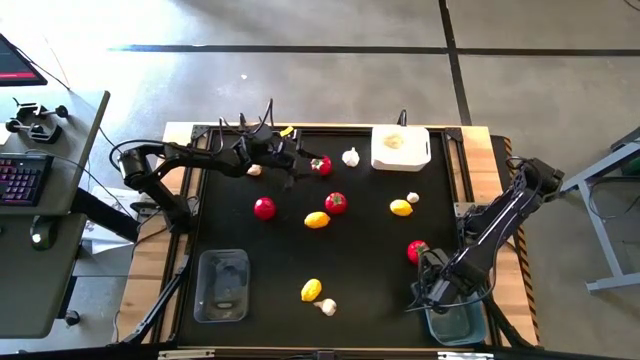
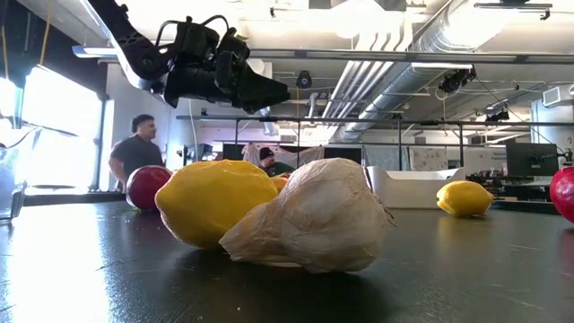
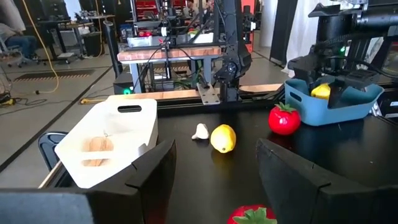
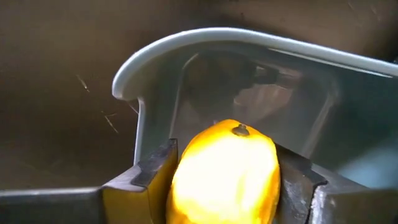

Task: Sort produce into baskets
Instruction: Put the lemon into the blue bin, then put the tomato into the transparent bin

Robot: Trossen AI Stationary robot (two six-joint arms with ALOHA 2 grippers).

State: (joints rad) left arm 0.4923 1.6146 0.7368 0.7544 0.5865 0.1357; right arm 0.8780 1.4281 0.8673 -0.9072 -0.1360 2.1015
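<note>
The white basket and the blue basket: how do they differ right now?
The white basket is opaque and sits at the table's far edge; the blue basket is opaque too, at the near right corner. The right gripper holds a yellow piece over the blue one; nothing hovers over the white. Both are rounded rectangles.

Grey concrete floor [image 1: 300,80] crossed by dark tape lines; a desk [image 1: 60,200] with keyboard [image 1: 22,180] stands at nine o'clock. Ducts [image 2: 395,63] run overhead, bright window [image 2: 63,126] beyond.
</note>
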